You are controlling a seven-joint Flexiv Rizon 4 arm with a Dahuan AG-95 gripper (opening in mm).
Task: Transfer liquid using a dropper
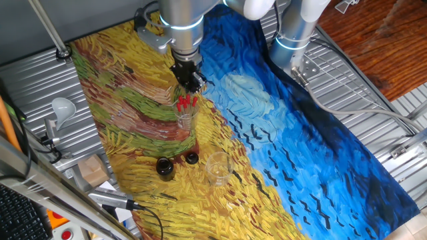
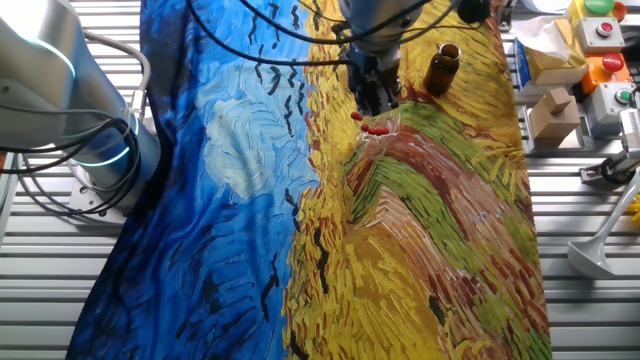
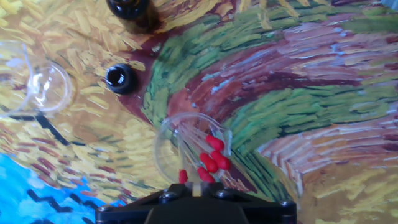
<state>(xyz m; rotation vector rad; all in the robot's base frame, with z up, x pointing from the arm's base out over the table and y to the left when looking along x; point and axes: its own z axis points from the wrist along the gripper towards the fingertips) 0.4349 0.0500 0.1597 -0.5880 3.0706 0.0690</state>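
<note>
End effector (image 3: 193, 193) above painted cloth (image 3: 298, 93)

You get two high fixed views from opposite sides of the counter (image 1: 320, 153). Hand view looks straight down, close; all share the glass beaker (image 3: 186, 149).

I see 1 silver arm reaching straight down, black 2-finger gripper (image 1: 189, 81) pointing at the table; finger spacing unclear.

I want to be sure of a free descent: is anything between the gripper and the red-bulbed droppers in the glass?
Nothing shows in the gap. In the hand view the gripper sits right above the droppers standing in the clear glass.
</note>
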